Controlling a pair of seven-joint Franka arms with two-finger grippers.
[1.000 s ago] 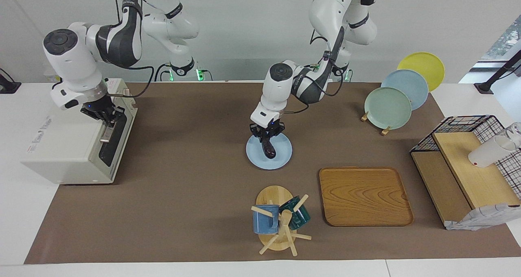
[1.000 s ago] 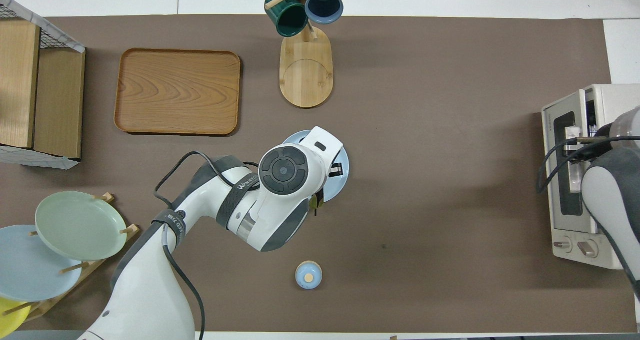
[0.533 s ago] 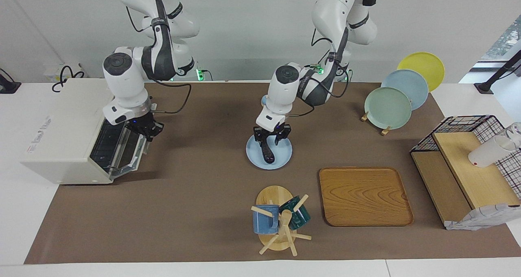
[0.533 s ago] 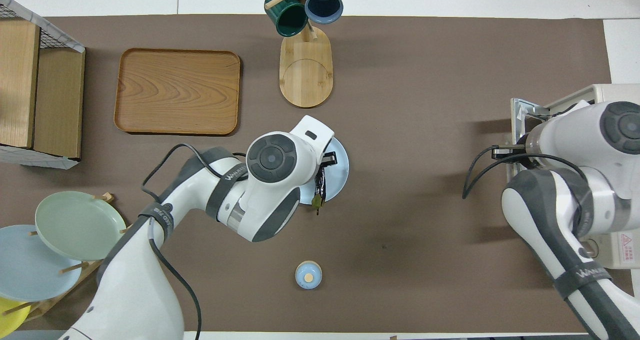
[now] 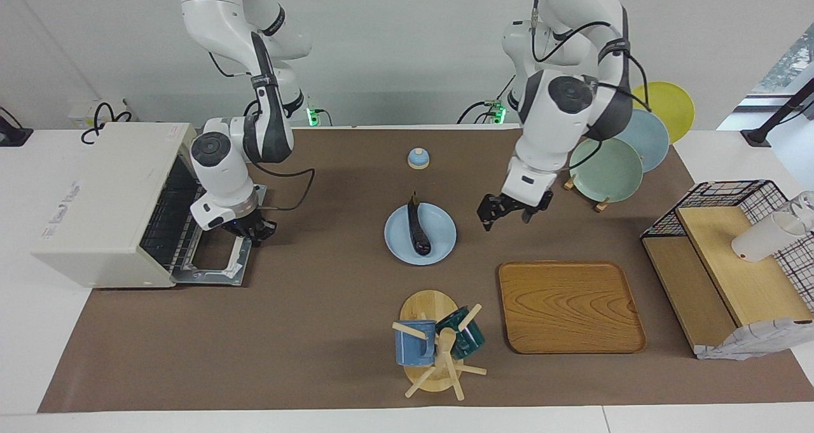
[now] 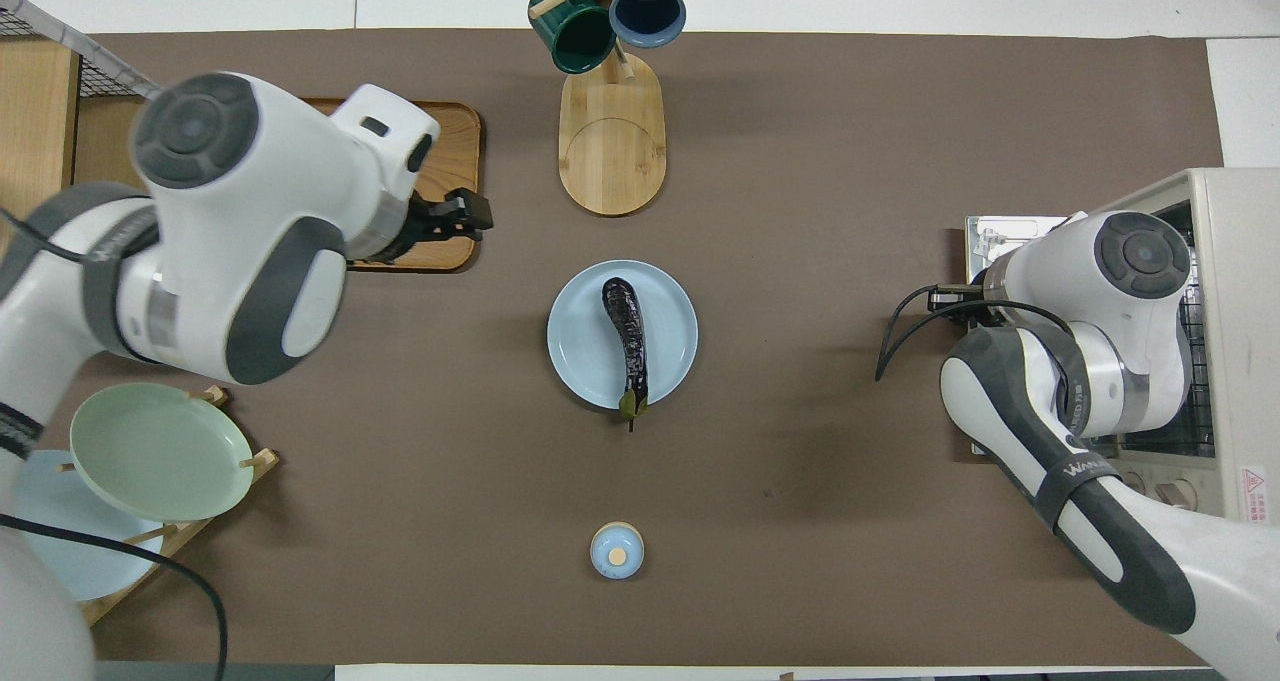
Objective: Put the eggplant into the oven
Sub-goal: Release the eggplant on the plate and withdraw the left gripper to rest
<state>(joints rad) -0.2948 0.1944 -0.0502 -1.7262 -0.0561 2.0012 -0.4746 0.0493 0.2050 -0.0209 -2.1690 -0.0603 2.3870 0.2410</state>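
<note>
Resting on blue plate: eggplant. Oven door down. Left tool fingers apart, empty; right tool fingers together. Best grip: eggplant mid-body, crosswise.

White arms w/ dark grey joints, black cables, black jaws.

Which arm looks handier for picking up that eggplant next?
Probably the left. Its hand hangs open, holding nothing, above the mat beside the plate where the eggplant lies. The right hand is shut, down by the oven's lowered door.
</note>
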